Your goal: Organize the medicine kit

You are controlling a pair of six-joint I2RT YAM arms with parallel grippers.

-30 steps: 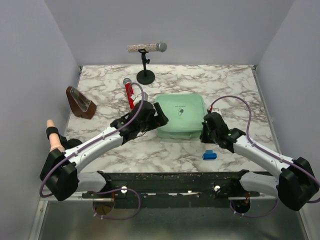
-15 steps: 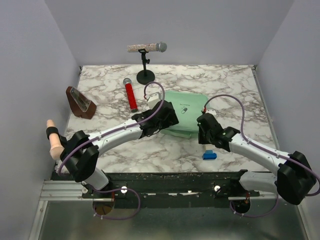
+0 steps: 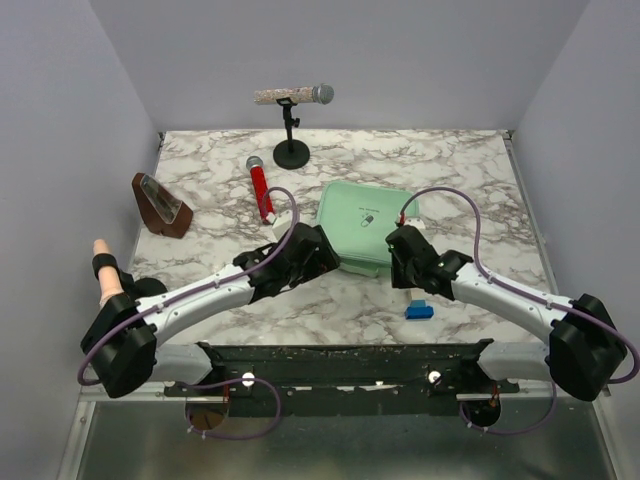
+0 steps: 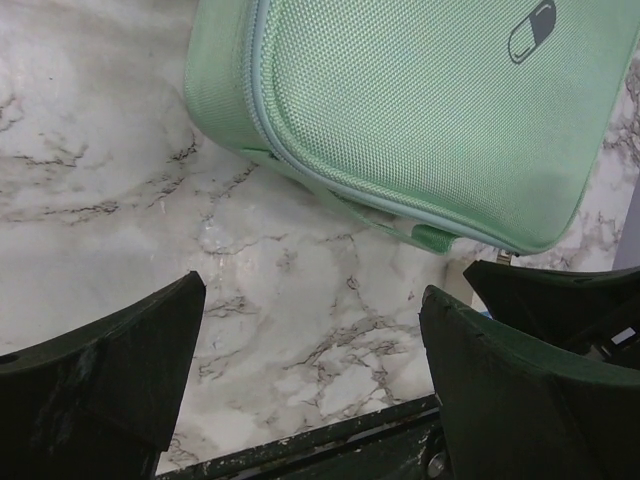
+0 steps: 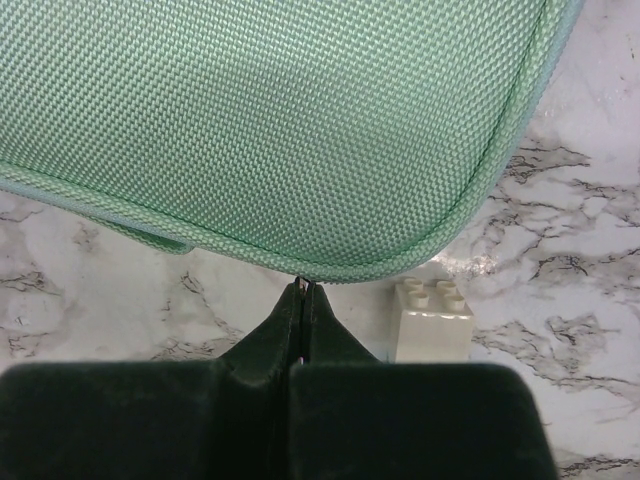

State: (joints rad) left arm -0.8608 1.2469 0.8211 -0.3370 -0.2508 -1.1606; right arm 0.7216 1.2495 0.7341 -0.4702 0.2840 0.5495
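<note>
The medicine kit (image 3: pixel 365 220) is a mint-green zip case lying closed on the marble table, its pill logo (image 4: pixel 531 29) facing up. My left gripper (image 3: pixel 322 252) hovers open just short of the kit's near-left corner (image 4: pixel 225 90), with only bare marble between its fingers (image 4: pixel 120 370). At the kit's near-right edge (image 5: pixel 300 265) my right gripper (image 5: pixel 303 285) is shut, and a thin pale sliver, apparently the zipper pull, shows between its tips. From above, the right gripper (image 3: pixel 396 262) touches that edge.
A white toy brick (image 5: pixel 432 320) stands right of the right gripper, and a small blue piece (image 3: pixel 419 310) lies near the front edge. Behind are a red microphone (image 3: pixel 260 190), a microphone on a stand (image 3: pixel 292 97) and a brown wedge (image 3: pixel 160 205). A peach peg (image 3: pixel 106 272) stands far left.
The left gripper reached over the kit, then drew back to its near-left corner. The kit has turned and shifted slightly, and the right gripper moved left along its near edge.
</note>
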